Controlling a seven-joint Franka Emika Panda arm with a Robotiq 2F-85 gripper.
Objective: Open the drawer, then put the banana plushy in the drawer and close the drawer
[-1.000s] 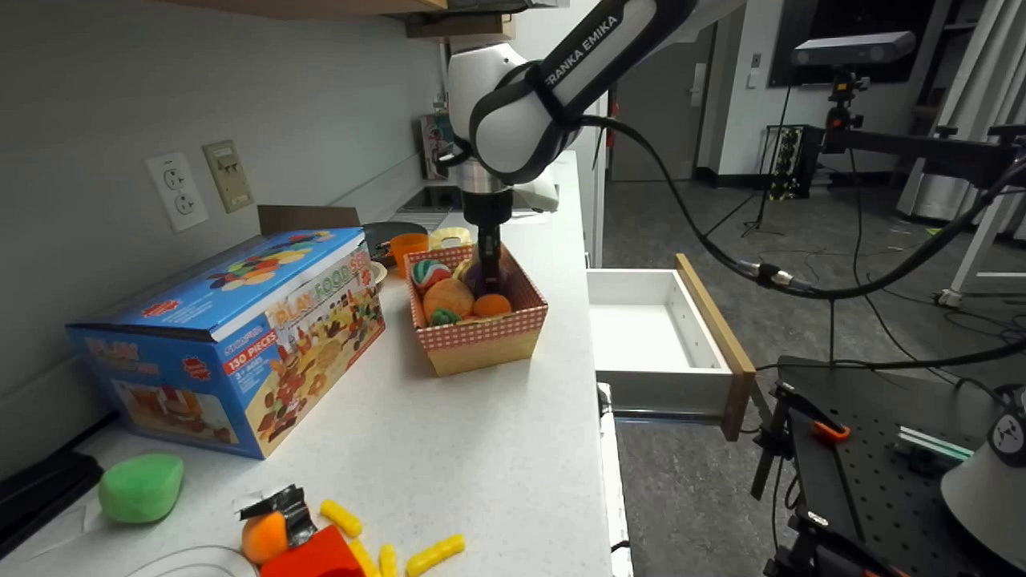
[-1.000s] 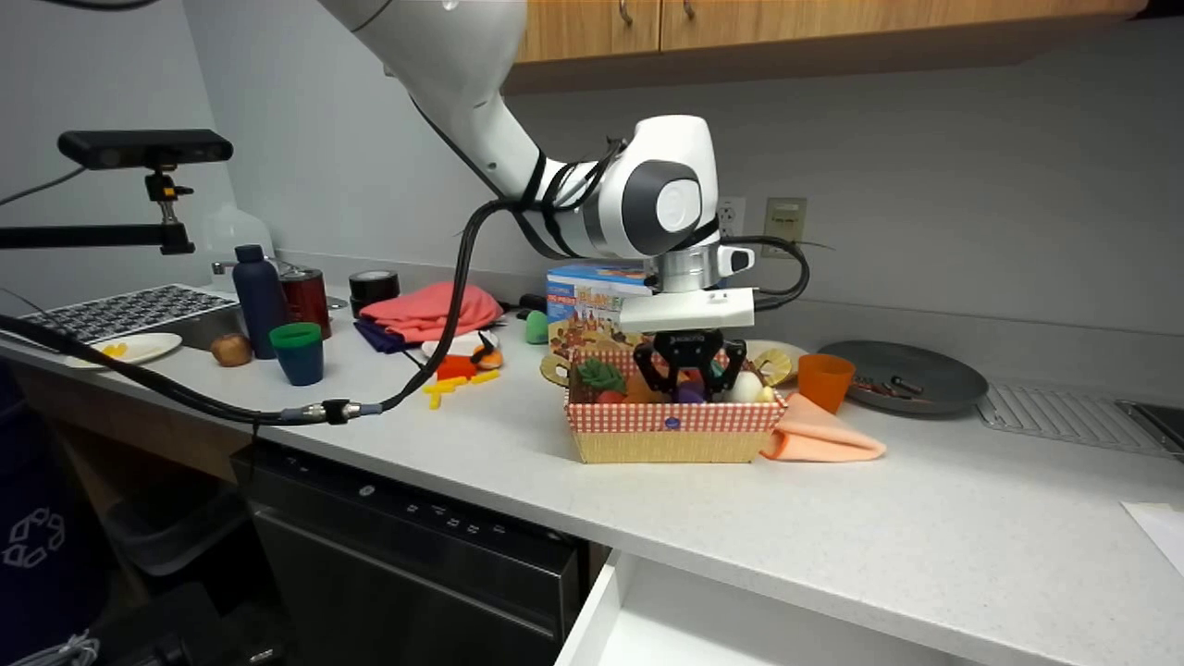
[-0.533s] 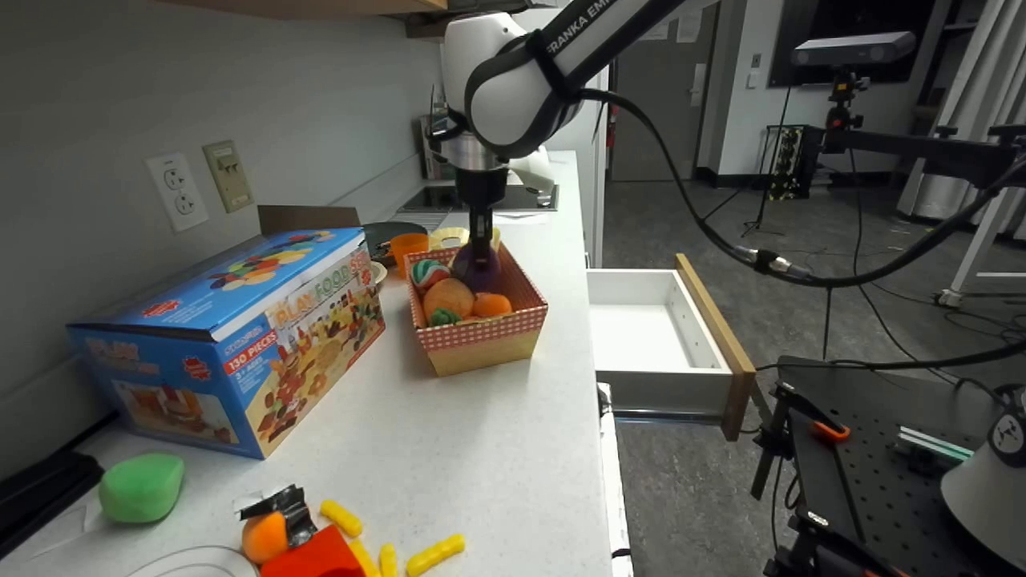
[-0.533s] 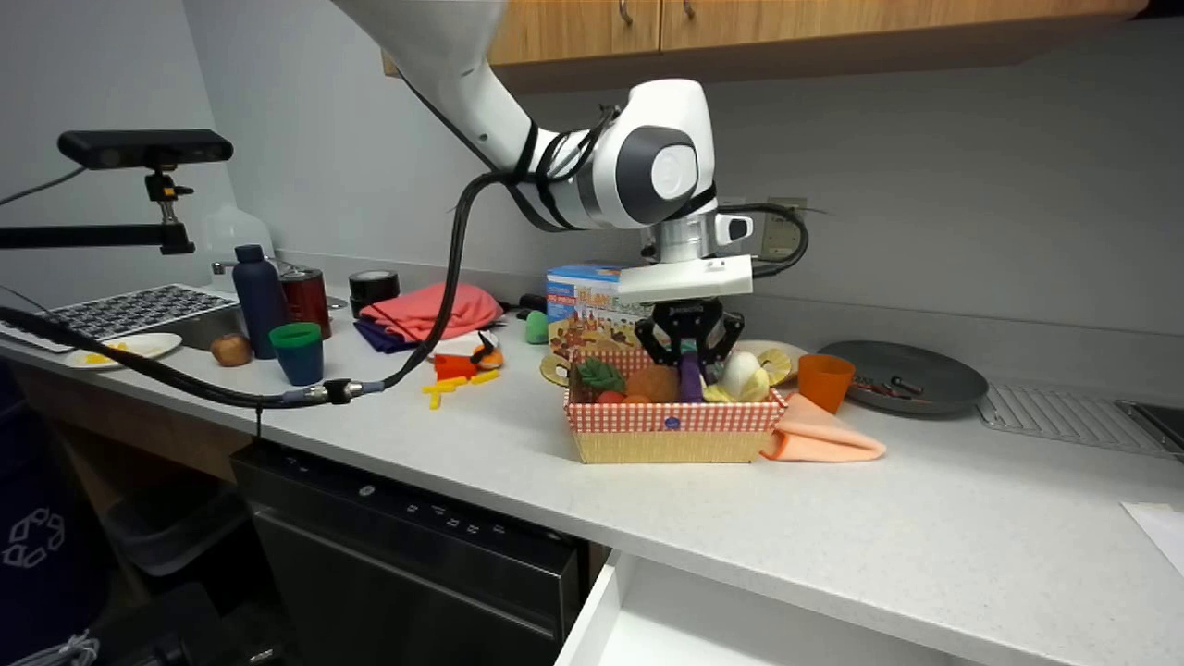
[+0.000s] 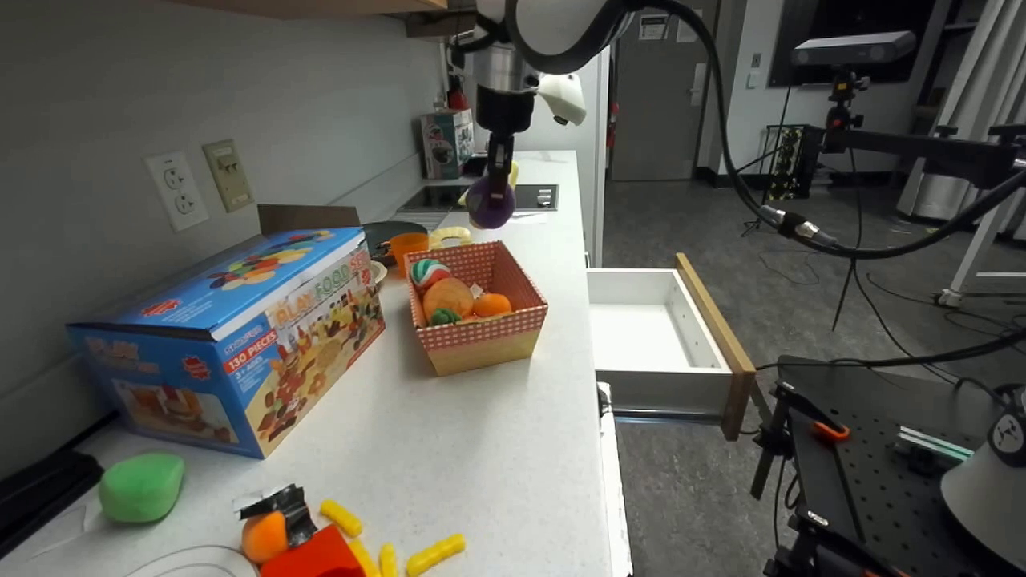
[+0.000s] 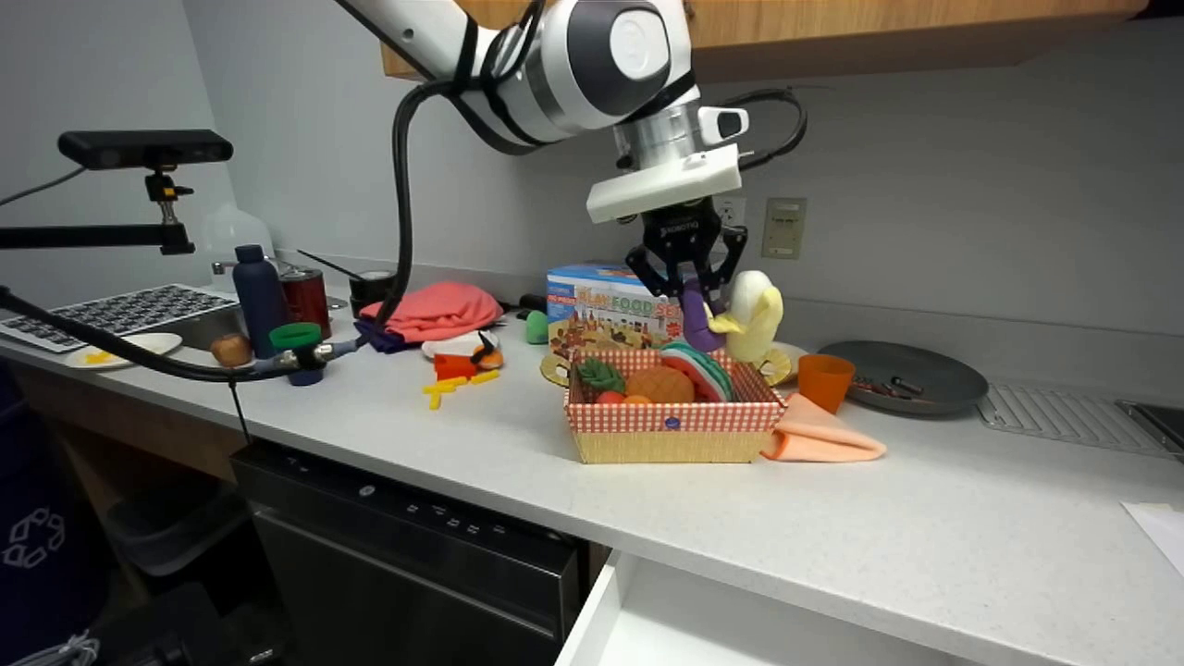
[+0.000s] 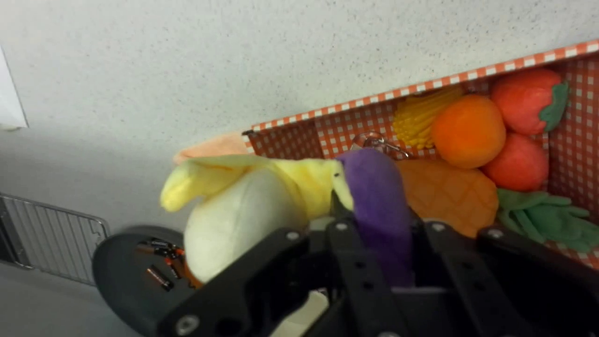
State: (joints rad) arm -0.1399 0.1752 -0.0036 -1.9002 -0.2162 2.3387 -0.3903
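Saw the banana plushy [image 7: 262,201] aloft near the basket [image 6: 647,448], seemingly caught by its peel [image 7: 318,175] beside a purple toy [image 7: 376,201] pinched in the gripper [image 6: 700,298] — judged it soft, light, best gripped alone around its plump white body [image 7: 234,229].

Up it comes! 1 second ago the gripper [image 6: 698,290] was down in the basket [image 6: 675,449]; now it's clear above, tilted more, the purple toy [image 6: 700,324] pinched and lifted out. Out too comes the banana plushy [image 6: 755,319], just right of it in an exterior view, uncovering more watermelon toy [image 6: 698,367].
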